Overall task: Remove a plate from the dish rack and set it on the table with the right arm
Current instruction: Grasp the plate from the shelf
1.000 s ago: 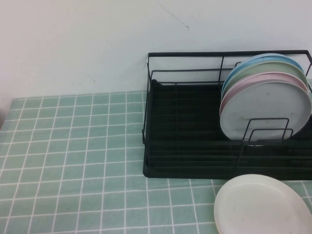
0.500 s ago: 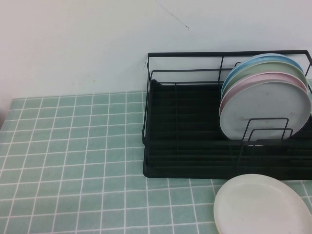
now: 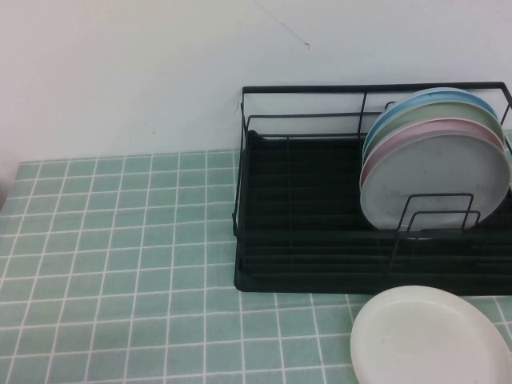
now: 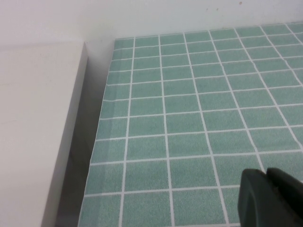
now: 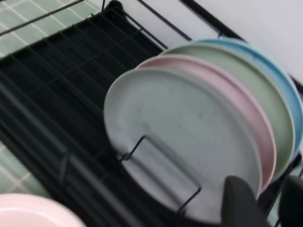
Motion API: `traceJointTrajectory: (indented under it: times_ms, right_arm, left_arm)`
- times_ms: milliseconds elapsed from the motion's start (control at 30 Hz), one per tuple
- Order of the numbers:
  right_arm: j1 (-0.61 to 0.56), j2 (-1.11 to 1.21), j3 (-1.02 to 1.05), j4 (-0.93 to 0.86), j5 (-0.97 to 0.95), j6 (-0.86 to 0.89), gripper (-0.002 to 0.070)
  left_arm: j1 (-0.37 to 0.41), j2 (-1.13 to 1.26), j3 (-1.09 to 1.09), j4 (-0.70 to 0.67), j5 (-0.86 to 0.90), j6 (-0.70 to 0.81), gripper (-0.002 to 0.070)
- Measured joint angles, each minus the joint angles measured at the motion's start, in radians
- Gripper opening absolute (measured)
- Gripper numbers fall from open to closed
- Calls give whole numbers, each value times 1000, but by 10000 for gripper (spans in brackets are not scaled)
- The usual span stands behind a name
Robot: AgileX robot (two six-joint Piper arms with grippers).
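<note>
The pale grey-white plate (image 3: 436,180) stands upright at the front of a row of plates in the right end of the black wire dish rack (image 3: 304,240). In the right wrist view the plate (image 5: 180,137) fills the middle, leaning behind a wire divider of the rack (image 5: 57,90). My right gripper (image 5: 267,203) is open and empty, close to the plate's rim, one finger (image 5: 239,203) in front of the plate's face. My left gripper (image 4: 266,177) is shut and empty, low over the mint-green table (image 4: 189,94). Neither arm shows in the high view.
Behind the grey-white plate stand a pink plate (image 3: 416,132), a green plate (image 3: 448,110) and a blue plate (image 3: 432,96). A cream-white plate (image 3: 428,336) lies flat on the table (image 3: 120,256) in front of the rack. A white ledge (image 4: 38,118) borders the table's left edge.
</note>
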Motion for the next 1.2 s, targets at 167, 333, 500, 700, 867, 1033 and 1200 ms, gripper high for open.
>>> traceJointTrajectory:
  times_ms: [167, 333, 500, 700, 867, 1033, 1200]
  right_arm:
    - [28, 169, -118, 0, 0, -126, 234]
    - [37, 301, -185, -8, -8, -203, 242]
    - [38, 405, -219, -15, -59, -230, 244]
    - [40, 459, -234, -16, -129, -276, 245]
    - [40, 491, -255, -16, -145, -307, 244]
    - [40, 516, -259, -16, -161, -330, 244]
    - [40, 533, -264, -16, -172, -338, 244]
  left_arm:
    - [0, 0, 0, 0, 0, 0, -3]
    - [0, 0, 0, 0, 0, 0, -3]
    - [0, 0, 0, 0, 0, 0, -3]
    - [0, 0, 0, 0, 0, 0, -3]
    - [0, 0, 0, 0, 0, 0, -3]
    - [0, 0, 0, 0, 0, 0, -3]
    - [0, 0, 0, 0, 0, 0, -3]
